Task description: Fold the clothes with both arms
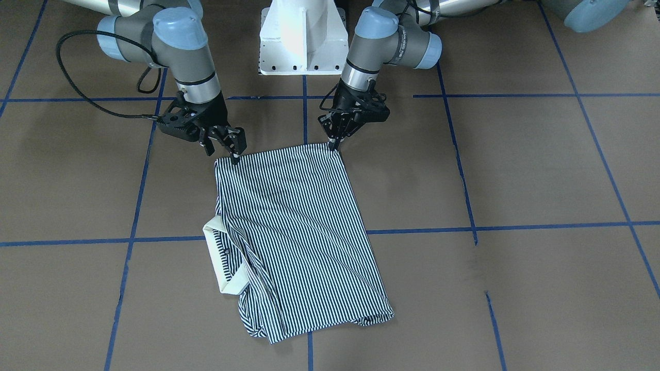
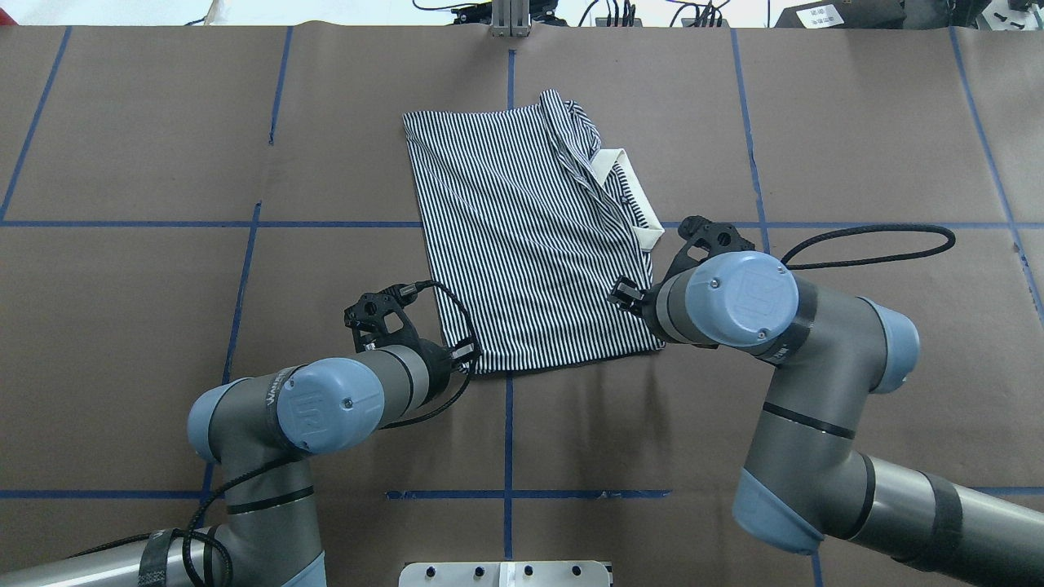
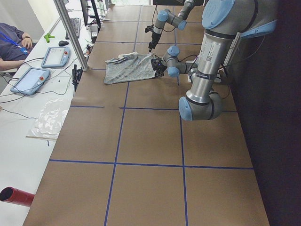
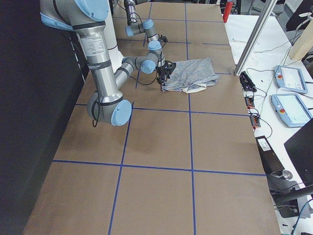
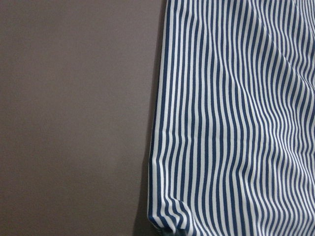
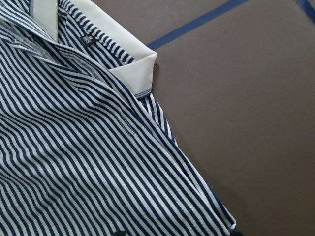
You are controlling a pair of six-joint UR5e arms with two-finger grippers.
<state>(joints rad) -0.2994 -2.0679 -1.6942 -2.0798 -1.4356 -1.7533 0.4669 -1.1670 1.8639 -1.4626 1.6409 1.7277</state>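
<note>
Polo shirt (image 1: 299,232): robot-side corners at both jaws.

Our stripes on brown
We see the polo shirt (image 1: 304,221) in thin navy-and-white stripes, its collar (image 1: 215,260) cream, the table (image 1: 541,165) brown with blue grid lines (image 1: 515,227), both arms (image 1: 363,54) silver-grey with pale blue caps.
</note>
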